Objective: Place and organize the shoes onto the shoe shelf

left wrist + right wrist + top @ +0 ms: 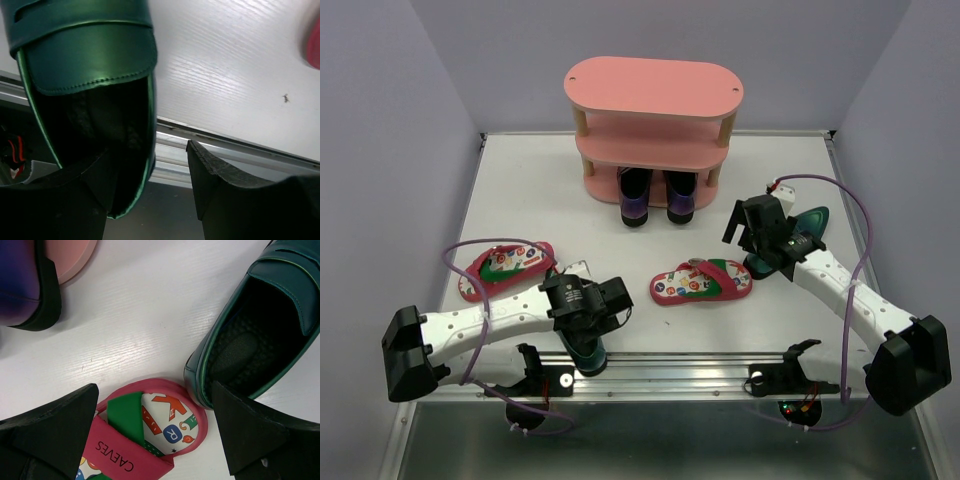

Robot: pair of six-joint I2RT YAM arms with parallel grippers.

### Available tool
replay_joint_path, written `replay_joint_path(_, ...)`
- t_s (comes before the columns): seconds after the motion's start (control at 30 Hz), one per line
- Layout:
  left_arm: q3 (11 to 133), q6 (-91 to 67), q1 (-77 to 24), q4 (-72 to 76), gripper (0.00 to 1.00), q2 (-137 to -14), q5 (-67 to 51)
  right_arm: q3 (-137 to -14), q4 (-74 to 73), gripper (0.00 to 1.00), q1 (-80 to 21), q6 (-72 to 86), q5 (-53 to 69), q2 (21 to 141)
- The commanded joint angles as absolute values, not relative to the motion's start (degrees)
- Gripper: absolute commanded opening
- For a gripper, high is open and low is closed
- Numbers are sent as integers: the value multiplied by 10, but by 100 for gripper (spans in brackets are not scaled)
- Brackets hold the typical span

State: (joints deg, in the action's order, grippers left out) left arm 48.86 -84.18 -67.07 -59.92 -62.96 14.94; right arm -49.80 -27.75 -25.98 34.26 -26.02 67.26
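The shoe shelf point(653, 88) stands at the back centre, with two purple loafers point(633, 196) point(680, 197) on its bottom tier. One red flip-flop point(505, 268) lies at the left. The other point(700, 282) lies in the middle. My left gripper point(592, 335) is open over a green loafer point(586, 352) at the front edge. In the left wrist view its left finger point(65, 200) is inside the loafer point(85, 50) and its right finger point(220, 190) outside. My right gripper point(760, 260) point(154, 390) is open above the flip-flop's end point(165, 415) and the heel of the second green loafer point(260, 340).
A metal rail point(670, 362) runs along the table's front edge, under the left loafer's heel end. Grey walls close in the left, right and back. The shelf's top and middle tiers point(650, 150) hold nothing.
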Motion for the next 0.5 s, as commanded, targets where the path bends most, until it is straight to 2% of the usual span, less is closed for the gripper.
replay_joint_path(0.0, 476, -869, -673, -631, 65, -626, 187, -519, -248, 100, -263, 341, -259, 676)
replay_joint_path(0.13, 461, -868, -673, -619, 65, -622, 192, -526, -245, 100, -263, 341, -255, 682)
replay_joint_path(0.23, 441, -858, -673, -587, 58, -630, 184, -530, -245, 100, -263, 342, -249, 686)
replay_joint_path(0.27, 437, -847, -673, -564, 52, -633, 177, -532, -245, 100, -263, 343, -248, 688)
replay_joint_path(0.4, 422, -823, -672, -514, 41, -660, 165, -533, -245, 100, -263, 341, -247, 686)
replay_joint_path(0.43, 425, -820, -672, -512, 35, -665, 167, -533, -245, 100, -263, 339, -248, 684)
replay_joint_path(0.47, 431, -818, -672, -514, 11, -670, 177, -533, -245, 100, -263, 339, -249, 682)
